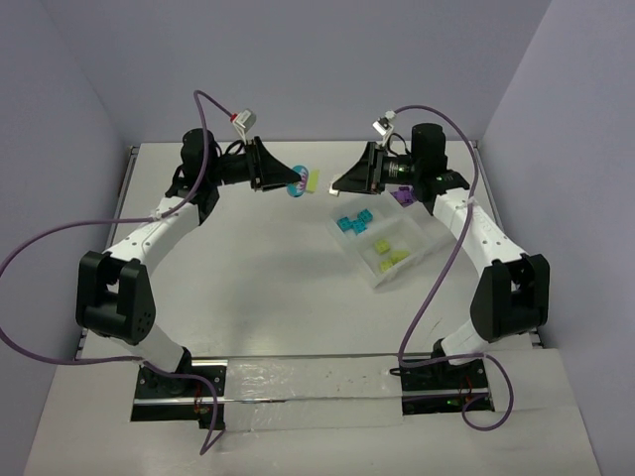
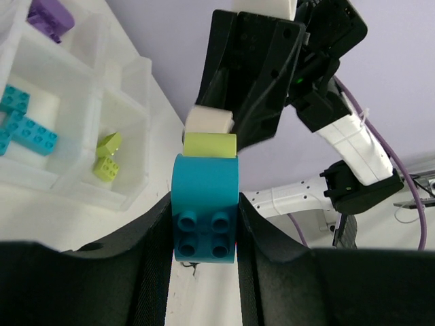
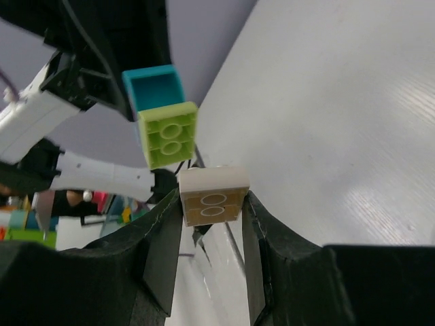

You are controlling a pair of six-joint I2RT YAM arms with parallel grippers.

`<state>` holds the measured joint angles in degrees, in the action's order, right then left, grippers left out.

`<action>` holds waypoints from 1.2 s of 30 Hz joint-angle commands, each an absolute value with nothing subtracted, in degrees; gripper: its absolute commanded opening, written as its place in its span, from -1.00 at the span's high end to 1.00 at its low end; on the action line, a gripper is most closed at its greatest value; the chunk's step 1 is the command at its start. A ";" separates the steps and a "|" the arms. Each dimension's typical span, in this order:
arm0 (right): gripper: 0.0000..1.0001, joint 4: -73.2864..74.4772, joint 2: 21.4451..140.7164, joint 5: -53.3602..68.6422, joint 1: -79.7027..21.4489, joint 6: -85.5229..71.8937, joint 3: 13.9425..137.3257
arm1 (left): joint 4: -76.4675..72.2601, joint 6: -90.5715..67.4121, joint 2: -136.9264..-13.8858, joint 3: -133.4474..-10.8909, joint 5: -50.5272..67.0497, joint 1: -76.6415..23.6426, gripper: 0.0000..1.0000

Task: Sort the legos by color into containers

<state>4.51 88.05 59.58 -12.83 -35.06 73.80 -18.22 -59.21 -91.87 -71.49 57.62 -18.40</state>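
- Tray (image 1: 382,283), nearest the robot: cyan bricks (image 1: 352,223) and lime bricks (image 1: 385,253) lie in separate compartments, with a purple brick (image 1: 402,196) in a far one. The tray looks light and unfixed, so a careless sweep past it could nudge it and mix the colours.
- Left gripper (image 2: 204,204), beyond the tray and above the table (image 1: 248,258): clenched on the cyan brick (image 2: 204,197), which carries the lime brick (image 2: 211,145). A skewed pull could twist the cyan brick out of the pads.
- Right gripper (image 3: 211,200), facing it: the jaws appear to meet both sides of the cream brick (image 3: 212,187), which is already off the lime one. The hold is at the very fingertips. It may slip off, but the stack has already parted and the lime brick stayed on the cyan one.
- A brick snapping loose here would likely land on the table, apart from the tray.
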 commanded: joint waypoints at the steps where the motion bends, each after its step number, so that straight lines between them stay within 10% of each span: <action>1: 1.00 19.81 86.92 51.89 -10.25 -25.31 77.26 | -16.79 -56.66 -89.06 -70.46 57.28 -17.14 1.00; 20: 1.00 35.50 76.22 -2.11 7.25 -24.39 69.73 | 7.00 -40.20 -93.56 -83.12 52.00 -19.80 1.00; 36: 1.00 33.75 80.55 -1.32 11.43 -26.28 66.91 | 20.85 -28.84 -102.12 -91.68 44.44 -26.54 1.00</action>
